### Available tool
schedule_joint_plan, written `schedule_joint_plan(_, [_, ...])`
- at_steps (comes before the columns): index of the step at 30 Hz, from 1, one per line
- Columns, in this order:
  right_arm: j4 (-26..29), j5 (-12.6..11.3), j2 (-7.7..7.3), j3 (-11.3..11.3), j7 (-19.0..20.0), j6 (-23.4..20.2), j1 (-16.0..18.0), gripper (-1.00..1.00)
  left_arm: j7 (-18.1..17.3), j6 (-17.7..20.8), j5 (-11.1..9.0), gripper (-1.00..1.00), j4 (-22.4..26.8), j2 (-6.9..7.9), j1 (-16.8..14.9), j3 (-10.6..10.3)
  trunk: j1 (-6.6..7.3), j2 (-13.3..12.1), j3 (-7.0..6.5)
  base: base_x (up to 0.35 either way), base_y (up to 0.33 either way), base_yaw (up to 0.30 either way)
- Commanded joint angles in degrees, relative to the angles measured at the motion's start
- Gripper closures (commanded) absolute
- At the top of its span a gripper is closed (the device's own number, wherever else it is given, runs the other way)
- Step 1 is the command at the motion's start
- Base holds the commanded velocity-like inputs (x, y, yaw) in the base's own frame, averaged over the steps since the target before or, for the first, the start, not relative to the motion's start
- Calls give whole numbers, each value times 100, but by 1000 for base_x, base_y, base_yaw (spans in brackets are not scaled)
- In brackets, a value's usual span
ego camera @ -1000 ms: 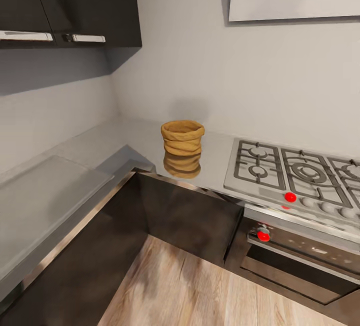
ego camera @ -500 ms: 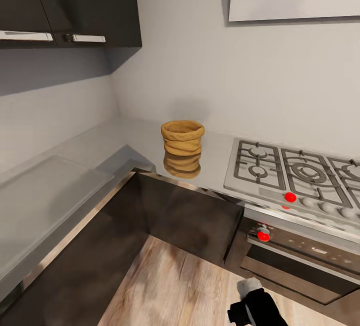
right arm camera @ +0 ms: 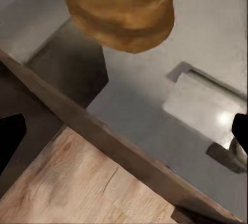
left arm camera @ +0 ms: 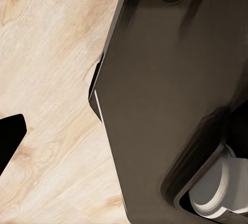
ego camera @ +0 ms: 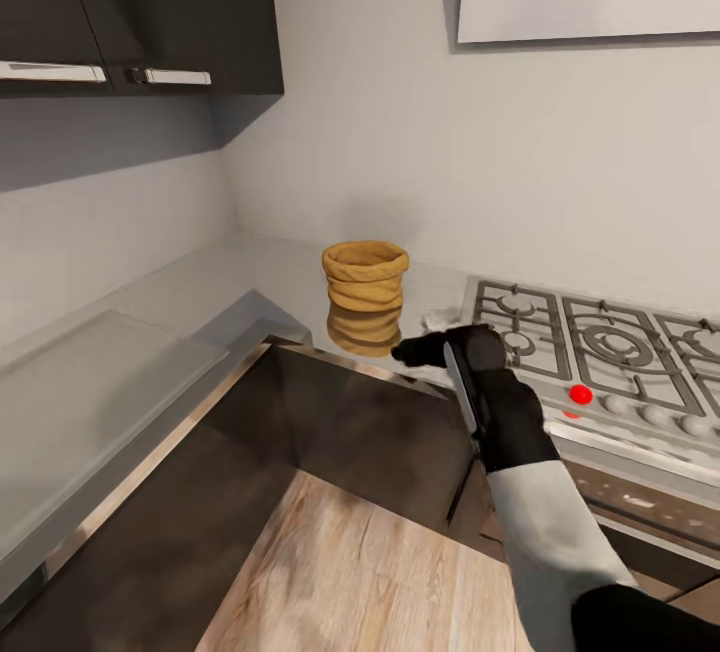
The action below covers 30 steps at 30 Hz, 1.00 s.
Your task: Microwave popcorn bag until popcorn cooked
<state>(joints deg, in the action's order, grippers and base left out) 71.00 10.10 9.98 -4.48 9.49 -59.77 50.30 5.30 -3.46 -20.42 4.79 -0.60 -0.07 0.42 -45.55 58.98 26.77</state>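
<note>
From my head camera, the popcorn bag [ego camera: 365, 275] stands upright on the countertop [ego camera: 200, 287], near the corner and left of the gas hob [ego camera: 590, 342]. My right pincer [ego camera: 412, 352] hovers at the counter's front edge, just beside the bag, apart from it; I cannot tell its spread here.

My right wrist camera shows the bag [right arm camera: 121, 10] ahead, with 2 dark fingertips [right arm camera: 10, 141] spread wide.

My left wrist camera shows wooden floor [left arm camera: 46, 79] and a dark robot part [left arm camera: 170, 100]; I cannot tell that pincer's state.

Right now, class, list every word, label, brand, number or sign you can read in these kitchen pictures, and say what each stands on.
None can be read.
The popcorn bag bears no print.
The hob has red knobs without legible markings.
The oven front shows only a faint blurred smudge, too small to read.
</note>
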Motion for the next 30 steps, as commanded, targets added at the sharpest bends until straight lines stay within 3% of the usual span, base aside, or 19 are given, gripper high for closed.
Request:
schedule_joint_plan(1, [-378, 59, 2, 54, 49, -23, 328, -100, 15, -14, -24, -100, 4, -2, -1, 2, 0, 4, 7, 0, 0, 0])
schedule_joint_plan(3, [-1468, 62, 2, 422, 40, -23, 1240, -100, 15, -14, -24, -100, 4, -2, 1, 2, 0, 4, 7, 0, 0, 0])
schedule_joint_plan(5, [-2060, 69, 2, 772, 31, -23, 1908, -100, 15, -14, -24, -100, 4, -2, 1, 2, 0, 4, 7, 0, 0, 0])
schedule_joint_plan(6, [-2229, 75, 2, 894, 11, -23, 2245, -100, 15, -14, -24, -100, 4, -2, 1, 2, 0, 4, 7, 0, 0, 0])
schedule_joint_plan(9, [-2387, 84, -25, 1007, -63, -23, 2770, -100, 12, -14, -19, -100, 7, -2, 0, -3, 0, 4, 7, 0, 0, 0])
schedule_joint_plan(30, [-2477, 115, -75, 999, -185, -23, 2863, -100, 6, -5, 13, -100, 8, -5, 0, -46, 0, 4, 7, 35, 0, 0])
